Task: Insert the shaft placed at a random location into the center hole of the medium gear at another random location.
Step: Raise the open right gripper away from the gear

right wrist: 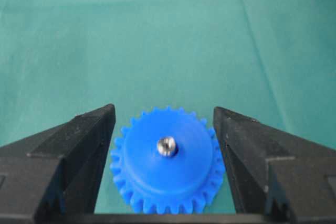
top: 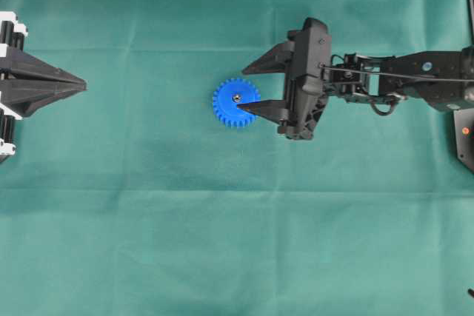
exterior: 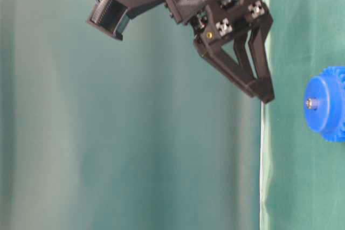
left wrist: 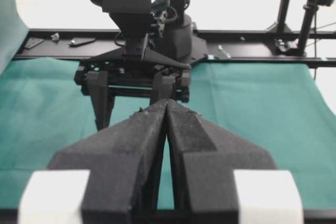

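On the green cloth (top: 148, 242) the blue gear (top: 235, 102) lies flat with the small metal pin (right wrist: 167, 146) standing in its middle hole, while the right gripper (right wrist: 164, 129) hangs wide apart and empty above it, and the left gripper (left wrist: 167, 109) rests pressed together, empty, well away.

1. The medium gear (top: 235, 102) is bright blue plastic with small teeth round its rim and a raised round hub; it lies flat on the green cloth (top: 148, 205), near the middle.
2. The shaft (right wrist: 167, 146), a small shiny silvery pin, stands upright in the center hole (top: 235, 98), its rounded end protruding slightly above the hub.
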Controlling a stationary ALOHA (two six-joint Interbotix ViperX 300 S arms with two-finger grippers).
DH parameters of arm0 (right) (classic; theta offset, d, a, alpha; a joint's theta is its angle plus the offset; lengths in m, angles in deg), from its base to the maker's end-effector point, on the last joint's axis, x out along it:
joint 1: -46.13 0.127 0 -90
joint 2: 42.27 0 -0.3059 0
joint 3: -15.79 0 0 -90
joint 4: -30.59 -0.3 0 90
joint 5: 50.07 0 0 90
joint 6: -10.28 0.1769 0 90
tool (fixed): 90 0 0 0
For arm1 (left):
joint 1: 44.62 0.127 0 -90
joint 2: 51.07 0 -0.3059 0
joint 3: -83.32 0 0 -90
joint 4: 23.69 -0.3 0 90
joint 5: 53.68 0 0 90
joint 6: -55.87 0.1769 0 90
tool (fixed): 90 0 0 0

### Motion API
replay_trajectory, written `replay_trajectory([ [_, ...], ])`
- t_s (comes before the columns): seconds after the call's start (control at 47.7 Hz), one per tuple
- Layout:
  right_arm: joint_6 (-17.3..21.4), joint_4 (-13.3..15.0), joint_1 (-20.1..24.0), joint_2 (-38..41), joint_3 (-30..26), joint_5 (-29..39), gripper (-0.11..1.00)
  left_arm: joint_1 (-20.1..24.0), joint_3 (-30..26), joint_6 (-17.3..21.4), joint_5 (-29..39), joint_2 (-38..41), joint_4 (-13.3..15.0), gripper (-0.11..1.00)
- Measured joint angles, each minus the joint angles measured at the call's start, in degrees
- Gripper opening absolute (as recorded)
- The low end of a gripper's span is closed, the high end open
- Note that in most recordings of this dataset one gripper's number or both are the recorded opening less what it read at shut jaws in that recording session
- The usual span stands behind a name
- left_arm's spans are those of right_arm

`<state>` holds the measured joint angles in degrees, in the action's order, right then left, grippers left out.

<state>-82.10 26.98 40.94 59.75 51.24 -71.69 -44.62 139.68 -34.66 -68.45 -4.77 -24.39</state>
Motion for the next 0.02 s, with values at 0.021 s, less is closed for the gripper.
replay_trajectory([
  [0.021, 0.0, 0.0, 0.0, -0.4, 0.3, 0.1, 0.78, 0.0, 0.0, 0.0, 0.0, 0.0, 0.0, 0.0],
])
